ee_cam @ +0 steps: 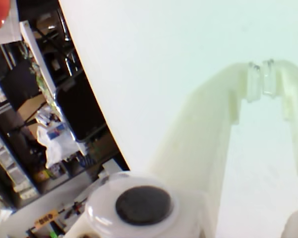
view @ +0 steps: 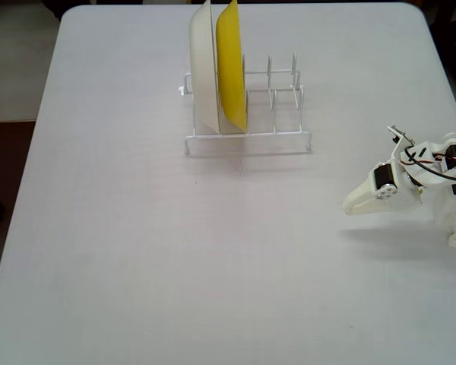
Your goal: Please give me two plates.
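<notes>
The orange plate and the light blue plate are out of view in both views. My gripper (view: 349,207) is at the right side of the white table (view: 137,251), low over the surface, pointing left in the fixed view. In the wrist view the gripper (ee_cam: 261,74) has its two white fingers closed together at the clear pads, with nothing between them. It is well to the right of and nearer than the dish rack.
A white wire dish rack (view: 247,141) stands at the back middle of the table. It holds a white plate (view: 204,68) and a yellow plate (view: 232,68) upright at its left end; its right slots are empty. The wrist view shows the table's edge (ee_cam: 97,106), with clutter beyond.
</notes>
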